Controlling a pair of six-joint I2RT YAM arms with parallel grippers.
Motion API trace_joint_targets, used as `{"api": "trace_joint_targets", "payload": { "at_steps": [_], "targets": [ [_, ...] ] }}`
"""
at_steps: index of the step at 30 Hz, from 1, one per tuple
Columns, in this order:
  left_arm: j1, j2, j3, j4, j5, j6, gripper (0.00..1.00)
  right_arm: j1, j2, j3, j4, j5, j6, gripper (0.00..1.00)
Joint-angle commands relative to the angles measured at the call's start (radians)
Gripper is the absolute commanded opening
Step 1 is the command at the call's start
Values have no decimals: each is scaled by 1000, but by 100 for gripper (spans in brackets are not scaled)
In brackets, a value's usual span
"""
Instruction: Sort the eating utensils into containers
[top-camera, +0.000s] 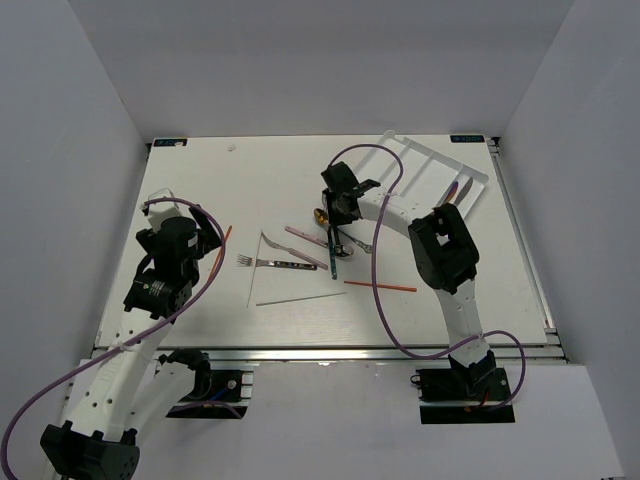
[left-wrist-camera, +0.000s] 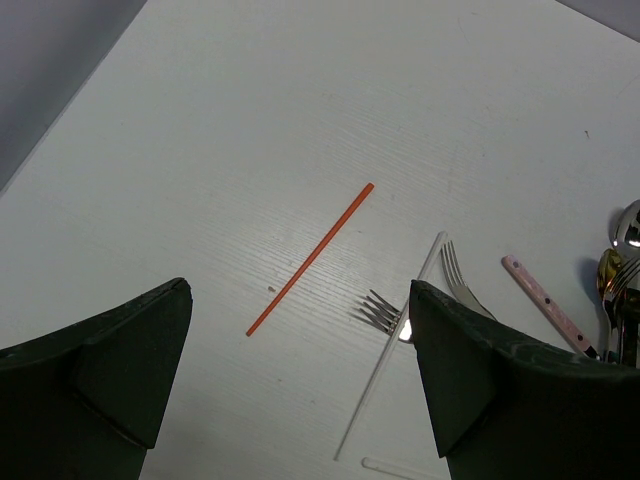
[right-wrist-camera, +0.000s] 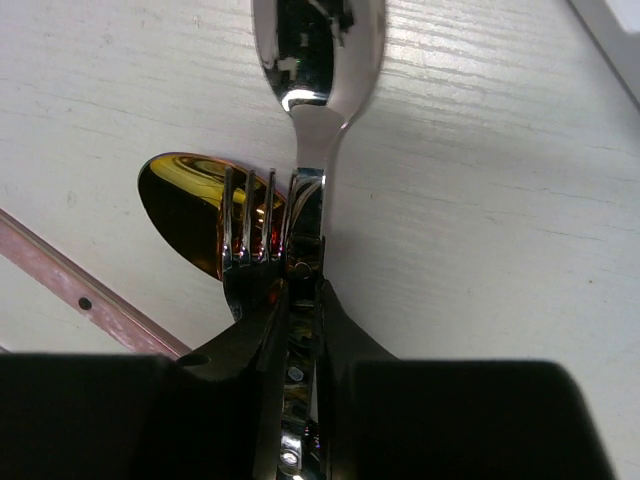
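Pinching the silver spoon (right-wrist-camera: 262, 225) at its neck, our right gripper (right-wrist-camera: 300, 292) sits mid-table, left of the tray (top-camera: 440, 157); we expect stiff, slick, light metal. Our left gripper (left-wrist-camera: 300, 290) hangs open, near left.

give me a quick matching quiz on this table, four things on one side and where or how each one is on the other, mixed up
Things:
1. gold spoon
2. red chopstick by the left arm
3. white tray
4. left gripper

Place or state:
a. at the far right corner of the table
b. wide open, holding nothing
c. bowl partly under the tines of a fork
d. lying flat on the bare tabletop, touching no other utensil

Pairs: 1-c, 2-d, 3-a, 4-b
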Motion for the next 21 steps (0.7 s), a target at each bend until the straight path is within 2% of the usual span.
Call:
{"api": "trace_joint_targets", "payload": {
  "at_steps": [1,3,7,17,19,21],
  "targets": [
    [6,-16,-2,6,5,10,98,-1,21,27,-12,29,17,14],
    [6,-18,-5,6,6,10,98,-3,13,18,-6,37,21,14],
    [6,-16,-4,6,8,10,98,-1,39,45,-41,45,17,25],
    [6,-15,-4,6,6,10,98,-1,34,31,-35,51,15,23],
    [4,-15,-4,6,6,10,98,-1,31,27,-35,48,14,16],
    [4,-15,-4,6,6,10,98,-1,25,19,-23,28,11,0]
  ]
}}
